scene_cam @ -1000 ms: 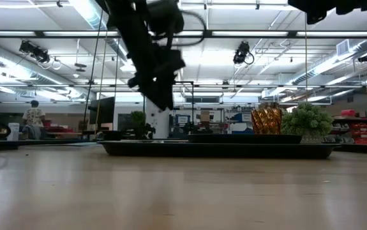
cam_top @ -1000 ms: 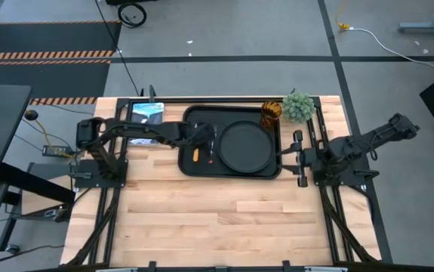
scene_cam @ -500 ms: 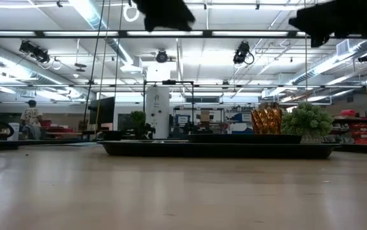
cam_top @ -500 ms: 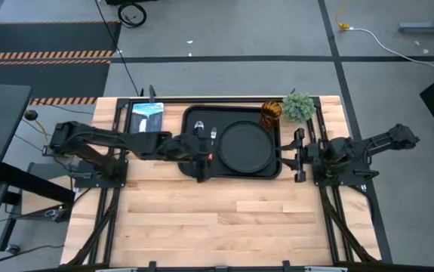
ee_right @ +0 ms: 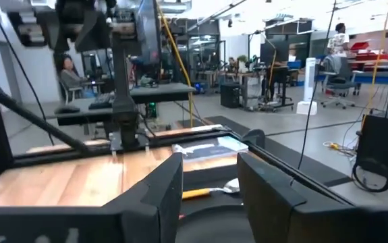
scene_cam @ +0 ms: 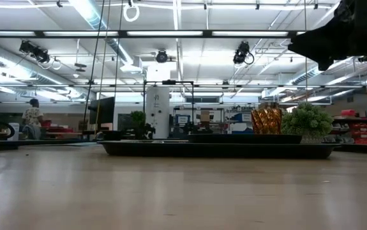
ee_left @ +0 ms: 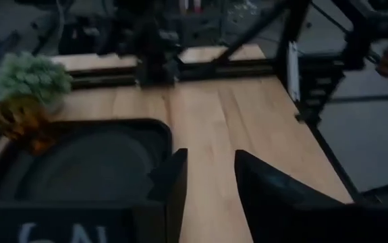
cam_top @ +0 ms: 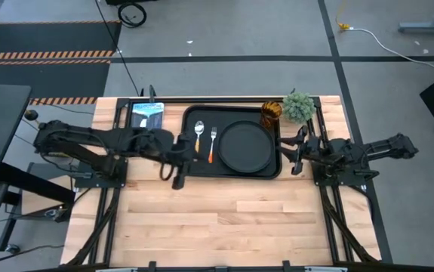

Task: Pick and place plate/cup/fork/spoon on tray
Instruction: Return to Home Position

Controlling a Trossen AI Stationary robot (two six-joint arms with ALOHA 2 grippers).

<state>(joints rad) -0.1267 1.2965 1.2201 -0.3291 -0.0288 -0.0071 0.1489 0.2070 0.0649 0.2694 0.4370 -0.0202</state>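
Observation:
The black tray (cam_top: 190, 162) lies at the table's far middle. On it the round black plate (cam_top: 247, 146) fills the right part. The spoon (cam_top: 198, 130) and the fork (cam_top: 213, 136) lie side by side on the left part, heads toward the far edge. The amber cup (cam_top: 269, 113) stands on the tray's far right corner; it also shows in the low view (scene_cam: 266, 120). My left gripper (cam_top: 179, 175) is open and empty, just off the tray's near left corner. My right gripper (cam_top: 293, 155) is open and empty, beside the tray's right rim.
A small green potted plant (cam_top: 298, 106) stands at the far right, next to the cup. A picture book (cam_top: 147, 115) lies at the far left. The wooden table (cam_top: 224, 219) is bare on its near half.
My left gripper has drawn back from over the tray's left part toward the table's near edge and has risen out of the low view. The spoon and fork now show uncovered on the tray. My right arm has stretched out lower.

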